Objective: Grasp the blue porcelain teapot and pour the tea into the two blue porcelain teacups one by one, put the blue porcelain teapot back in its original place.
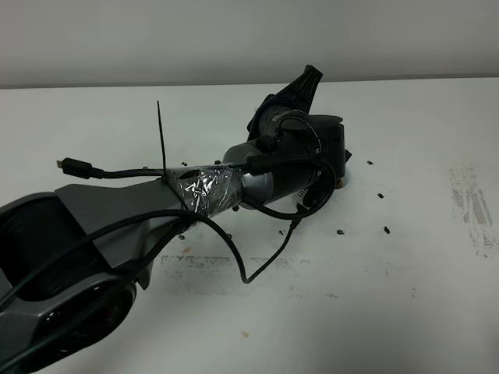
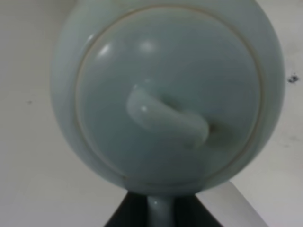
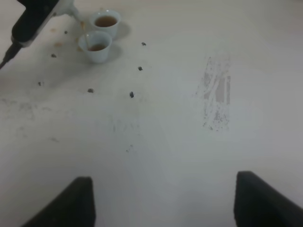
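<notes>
The blue porcelain teapot (image 2: 165, 90) fills the left wrist view, seen lid-on with its knob (image 2: 165, 118) in the middle. My left gripper (image 2: 158, 210) is shut on its loop handle. In the high view my left arm (image 1: 234, 183) covers the teapot and both cups. The two blue porcelain teacups (image 3: 105, 21) (image 3: 97, 46) stand side by side in the right wrist view, both holding brown tea. A pale spout tip (image 3: 72, 10) hangs just beside them. My right gripper (image 3: 165, 203) is open and empty, high over bare table, well away from the cups.
Small dark specks (image 3: 131, 94) and brown tea drops (image 3: 57, 44) lie on the white table around the cups. A grey scuffed patch (image 3: 218, 94) marks the table to the right, also seen in the high view (image 1: 472, 206). Loose cables (image 1: 257, 257) hang from the left arm.
</notes>
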`<state>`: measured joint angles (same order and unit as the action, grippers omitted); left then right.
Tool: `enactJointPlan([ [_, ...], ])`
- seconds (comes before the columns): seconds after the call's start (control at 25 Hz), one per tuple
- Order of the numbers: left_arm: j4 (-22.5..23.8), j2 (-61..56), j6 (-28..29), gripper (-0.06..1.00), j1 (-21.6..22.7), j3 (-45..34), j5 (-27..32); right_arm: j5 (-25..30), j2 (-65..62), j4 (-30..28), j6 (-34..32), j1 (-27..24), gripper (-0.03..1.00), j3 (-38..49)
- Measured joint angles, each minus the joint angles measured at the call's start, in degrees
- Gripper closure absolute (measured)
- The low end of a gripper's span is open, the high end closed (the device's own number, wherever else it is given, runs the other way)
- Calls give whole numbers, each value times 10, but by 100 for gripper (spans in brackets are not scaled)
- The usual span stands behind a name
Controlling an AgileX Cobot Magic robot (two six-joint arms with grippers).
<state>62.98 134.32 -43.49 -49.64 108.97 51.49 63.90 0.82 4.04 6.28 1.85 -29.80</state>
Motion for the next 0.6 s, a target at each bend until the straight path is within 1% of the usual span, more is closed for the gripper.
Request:
enactJointPlan([
  [0.32,1,0,-13,89,0,0,0,0,0,0,0,0,38,0],
  [0.6,13,0,-17,89,0,0,0,0,0,0,0,0,38,0],
])
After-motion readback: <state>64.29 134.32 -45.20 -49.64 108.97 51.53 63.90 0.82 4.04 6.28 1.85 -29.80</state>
